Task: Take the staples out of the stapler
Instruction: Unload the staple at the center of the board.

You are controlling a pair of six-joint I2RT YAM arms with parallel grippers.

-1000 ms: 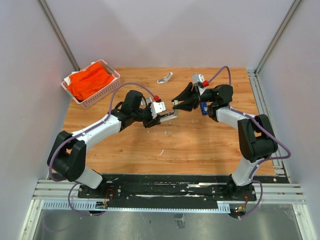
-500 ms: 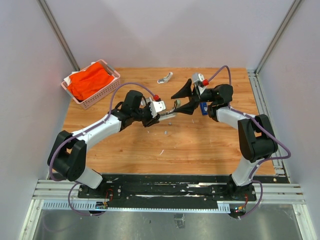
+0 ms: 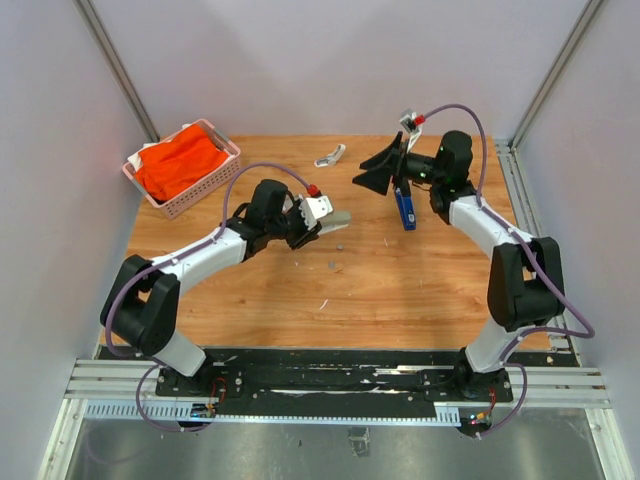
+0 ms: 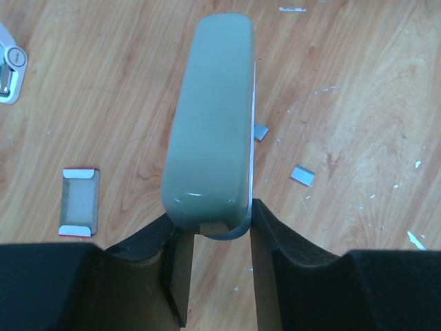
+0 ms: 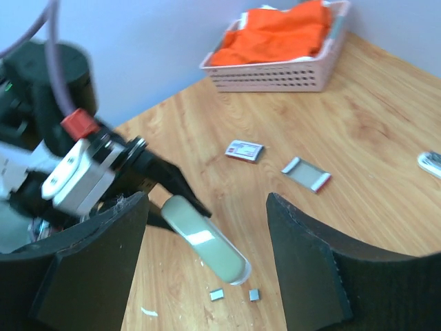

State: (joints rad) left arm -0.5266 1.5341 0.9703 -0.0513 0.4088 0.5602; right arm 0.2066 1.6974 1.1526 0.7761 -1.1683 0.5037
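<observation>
We see the left gripper (image 4: 212, 231) clamped on the grey-green stapler (image 4: 210, 110), middle of the left wrist view | right gripper (image 3: 369, 175) spread wide apart, holding nothing, upper middle of the top view | small staples (image 4: 302, 176) on the table (image 4: 365, 96), in front of the stapler

Table (image 3: 400, 290): smooth wood-grain top, low sheen, bearing dull grey metal staples (image 4: 302, 176). Stapler (image 4: 209, 117) in the left gripper (image 4: 217, 227): smooth, glossy grey-green plastic. Basket (image 3: 205, 192): pink plastic lattice holding matt orange cloth (image 3: 180, 165).
</observation>
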